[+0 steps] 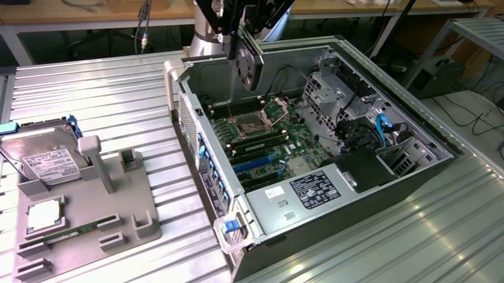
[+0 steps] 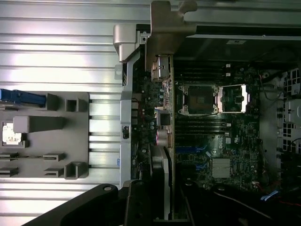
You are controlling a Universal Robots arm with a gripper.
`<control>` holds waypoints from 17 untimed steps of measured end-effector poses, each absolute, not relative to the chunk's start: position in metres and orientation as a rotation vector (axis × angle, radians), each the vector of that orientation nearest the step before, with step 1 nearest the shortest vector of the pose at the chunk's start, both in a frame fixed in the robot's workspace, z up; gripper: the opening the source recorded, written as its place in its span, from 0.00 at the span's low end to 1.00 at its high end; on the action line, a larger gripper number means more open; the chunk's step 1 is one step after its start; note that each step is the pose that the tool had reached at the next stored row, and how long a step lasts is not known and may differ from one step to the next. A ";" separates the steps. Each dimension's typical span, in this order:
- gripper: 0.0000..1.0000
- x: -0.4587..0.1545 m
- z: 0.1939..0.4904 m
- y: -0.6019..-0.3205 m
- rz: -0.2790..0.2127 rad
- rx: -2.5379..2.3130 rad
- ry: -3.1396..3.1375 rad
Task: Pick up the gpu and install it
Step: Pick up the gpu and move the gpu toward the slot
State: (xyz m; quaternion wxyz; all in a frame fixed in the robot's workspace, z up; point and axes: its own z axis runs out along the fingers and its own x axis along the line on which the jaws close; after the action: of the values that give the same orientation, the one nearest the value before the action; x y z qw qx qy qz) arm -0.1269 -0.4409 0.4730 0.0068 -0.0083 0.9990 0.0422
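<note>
The gpu (image 1: 249, 63), a thin dark card, hangs edge-down above the rear of the open computer case (image 1: 409, 132), over the motherboard (image 1: 264, 132). My gripper (image 1: 238, 42) is shut on its upper edge. In the wrist view the gpu (image 2: 167, 117) appears edge-on, its silver bracket (image 2: 164, 28) reaching past the case's rear wall. There the dark gripper (image 2: 157, 193) clamps the card, and the motherboard (image 2: 221, 136) with its open CPU socket (image 2: 200, 99) lies beneath. The card is held clear above the board, not seated.
A grey fixture tray (image 1: 134, 203) sits at the exterior view's left, holding a silver hard drive (image 1: 43, 159), a CPU chip (image 1: 46, 215) and a green memory stick (image 1: 75, 231). Inside the case are drive cages (image 1: 339, 94) and a power supply (image 1: 315, 191). Everything rests on a ribbed metal table (image 1: 102, 94).
</note>
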 end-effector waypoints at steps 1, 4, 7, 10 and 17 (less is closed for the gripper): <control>0.28 -0.124 0.473 -0.441 0.132 -0.026 3.125; 0.28 -0.112 0.473 -0.441 0.132 -0.026 3.125; 0.28 -0.092 0.473 -0.441 0.132 -0.026 3.125; 0.28 -0.075 0.473 -0.441 0.132 -0.026 3.125; 0.28 -0.034 0.473 -0.441 0.132 -0.026 3.125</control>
State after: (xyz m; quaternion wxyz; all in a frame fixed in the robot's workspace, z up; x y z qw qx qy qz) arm -0.0338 -0.4409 0.4730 0.0068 -0.0083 0.9990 0.0423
